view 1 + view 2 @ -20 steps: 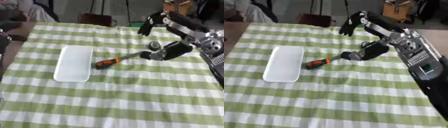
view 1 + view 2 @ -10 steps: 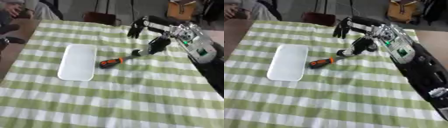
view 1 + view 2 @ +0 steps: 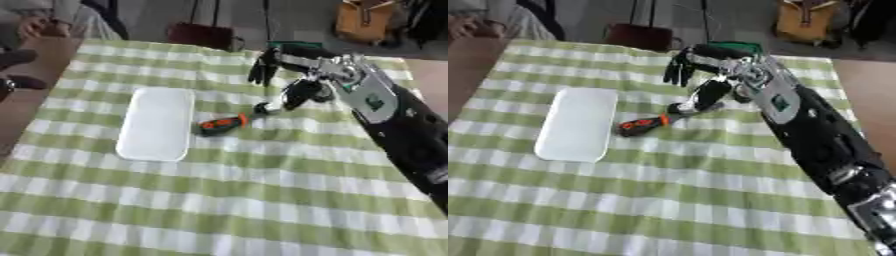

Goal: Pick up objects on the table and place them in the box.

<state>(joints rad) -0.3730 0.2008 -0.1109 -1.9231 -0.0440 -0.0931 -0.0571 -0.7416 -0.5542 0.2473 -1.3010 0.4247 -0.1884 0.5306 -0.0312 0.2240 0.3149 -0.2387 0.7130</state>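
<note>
Screwdriver [image 3: 226, 123] with orange and black handle lying flat on green-and-white checked tablecloth [image 3: 219, 200], askew, handle end just right of white rectangular tray [image 3: 157, 123], shaft running up and right toward a dark round tip. Tray lying flat on cloth, long side running away from camera, nothing inside it. Screwdriver handle close beside tray's right edge but apart from it.

Right hand [image 3: 293, 92] above far end of screwdriver, up and right of tray, reaching in on black-and-silver arm [image 3: 815, 135] from lower right. Thumb hanging down toward shaft end, tip close to or touching it; contact cannot be told. Fingers [image 3: 261, 70] spread and pointing downward over cloth, further from camera than screwdriver, not curled round anything. Nothing held.

Left hand partly seen at far left edge of left eye view.

Beyond far edge of cloth, past tray: dark red-brown object [image 3: 205, 36] on floor. Yellow bag [image 3: 808, 21] further right beyond table. No contact between these and task items
</note>
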